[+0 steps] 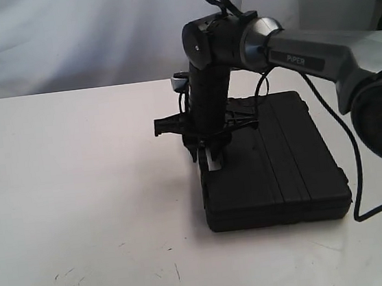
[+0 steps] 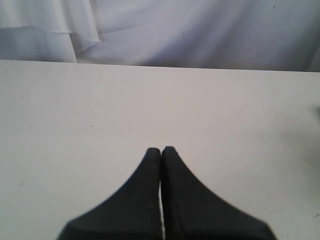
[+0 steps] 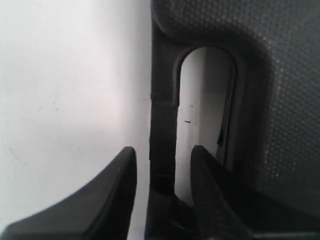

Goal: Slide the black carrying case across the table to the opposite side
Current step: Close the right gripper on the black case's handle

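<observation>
Mostly matte: black ribbed plastic case [image 1: 283, 167], arched handle [image 3: 162, 125], scuffed white table [image 1: 80, 197].

1. One black case [image 1: 277, 168].
2. One handle [image 3: 164, 115] on the case.
3. One white table [image 1: 80, 197].
4. Two grippers: the left gripper [image 2: 161, 149] and the right gripper [image 3: 162, 150].
5. One arm [image 1: 319, 59] in the exterior view.
6. One black cable [image 1: 355, 152].
7. One white curtain [image 1: 95, 29] behind the table.

Case [image 1: 277, 168] on table [image 1: 80, 197] — right of centre
</observation>
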You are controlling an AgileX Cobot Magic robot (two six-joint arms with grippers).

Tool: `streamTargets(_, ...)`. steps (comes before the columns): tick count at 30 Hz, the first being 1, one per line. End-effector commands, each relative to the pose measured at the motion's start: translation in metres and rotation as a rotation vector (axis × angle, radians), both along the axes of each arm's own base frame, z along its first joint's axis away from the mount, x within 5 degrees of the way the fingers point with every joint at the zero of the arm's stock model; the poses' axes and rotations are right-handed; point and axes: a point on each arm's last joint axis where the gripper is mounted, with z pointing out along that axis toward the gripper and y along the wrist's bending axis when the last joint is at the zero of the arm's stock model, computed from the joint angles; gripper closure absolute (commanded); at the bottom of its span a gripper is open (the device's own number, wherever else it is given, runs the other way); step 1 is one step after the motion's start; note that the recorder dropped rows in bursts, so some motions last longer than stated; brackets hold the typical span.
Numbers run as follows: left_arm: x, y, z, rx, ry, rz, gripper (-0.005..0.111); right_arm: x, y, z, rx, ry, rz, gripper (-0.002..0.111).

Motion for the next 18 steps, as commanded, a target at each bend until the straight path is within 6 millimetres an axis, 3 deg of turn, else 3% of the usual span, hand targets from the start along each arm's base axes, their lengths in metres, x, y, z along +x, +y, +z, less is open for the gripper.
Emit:
streamTargets(1,0.000,0.000,0.000,0.002,-0.015,0.003,0.107,0.004,0.004,0.006,0.035,-0.058,-0.035,0.073)
streamTargets(18,0.000,0.000,0.000,0.002,-0.015,0.003,0.107,0.010,0.005,-0.010,0.020,-0.085,-0.050,0.073)
